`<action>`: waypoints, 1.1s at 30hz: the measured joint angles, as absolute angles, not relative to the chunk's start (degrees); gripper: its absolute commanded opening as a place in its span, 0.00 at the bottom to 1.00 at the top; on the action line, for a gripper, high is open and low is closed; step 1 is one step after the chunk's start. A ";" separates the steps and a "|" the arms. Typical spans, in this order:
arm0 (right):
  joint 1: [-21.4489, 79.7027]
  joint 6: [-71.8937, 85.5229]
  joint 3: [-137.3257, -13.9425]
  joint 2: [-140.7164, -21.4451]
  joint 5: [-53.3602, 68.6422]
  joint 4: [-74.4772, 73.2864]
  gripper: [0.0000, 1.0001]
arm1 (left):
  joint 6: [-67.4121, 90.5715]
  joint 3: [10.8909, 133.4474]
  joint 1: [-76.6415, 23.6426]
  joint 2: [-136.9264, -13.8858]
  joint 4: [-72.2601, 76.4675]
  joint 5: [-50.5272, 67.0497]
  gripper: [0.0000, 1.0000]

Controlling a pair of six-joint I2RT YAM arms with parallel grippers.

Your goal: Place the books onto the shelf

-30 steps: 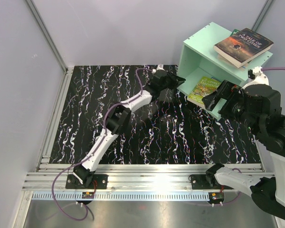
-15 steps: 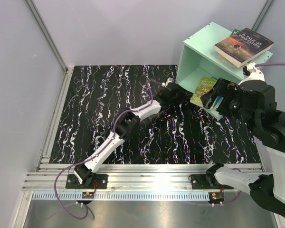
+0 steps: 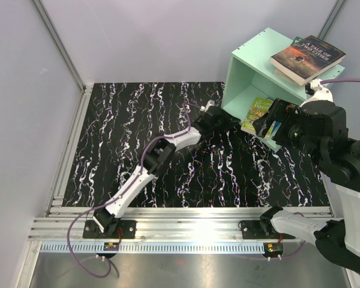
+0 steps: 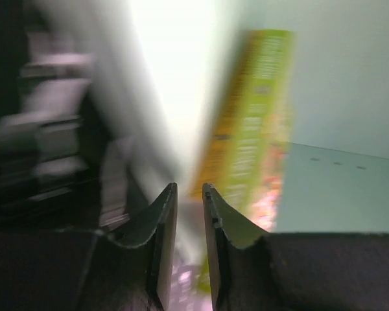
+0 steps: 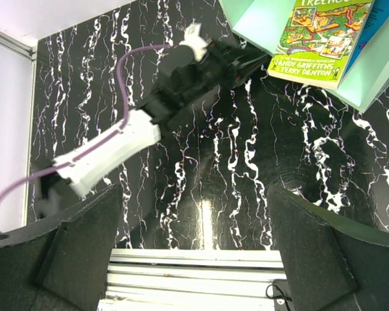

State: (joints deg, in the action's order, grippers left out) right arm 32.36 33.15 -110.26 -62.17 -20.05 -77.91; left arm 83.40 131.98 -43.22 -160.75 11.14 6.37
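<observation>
Left claw point(image 4: 189, 188) nearly shut, just a thin slit with nothing in it. Its tips are at the shelf point(image 3: 252, 66) mouth, just beside the lime book point(image 4: 253, 129). Right claw point(image 5: 191, 194) wide open, empty, above the shelf front. Lime book lies flat inside, blue book point(image 5: 376, 32) beside it — dark book point(image 3: 308, 57) on the shelf's top.
</observation>
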 measured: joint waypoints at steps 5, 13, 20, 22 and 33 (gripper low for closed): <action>32.38 32.49 -110.24 -62.17 -19.75 -77.91 1.00 | 80.01 107.92 -38.83 -147.26 13.96 6.94 0.36; 32.38 30.13 -107.11 -61.52 -12.67 -77.84 1.00 | 66.04 78.39 -28.18 -112.60 9.56 5.96 0.99; 32.36 30.09 -94.70 -56.51 -2.04 -70.39 1.00 | 49.84 63.48 -30.39 -77.73 -4.58 -7.70 0.99; 32.38 30.83 -90.06 -54.00 1.02 -66.94 1.00 | 46.44 60.99 -30.50 -70.96 -9.28 -14.26 0.99; 32.36 34.61 -73.34 -45.74 11.35 -53.10 1.00 | 23.90 37.10 -27.49 -41.89 -22.81 -43.13 0.99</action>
State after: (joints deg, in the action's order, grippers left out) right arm 32.36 34.61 -73.34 -45.74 11.35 -53.10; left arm 23.90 37.10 -27.49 -41.89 -22.81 -43.13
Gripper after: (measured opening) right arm 0.994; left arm 0.987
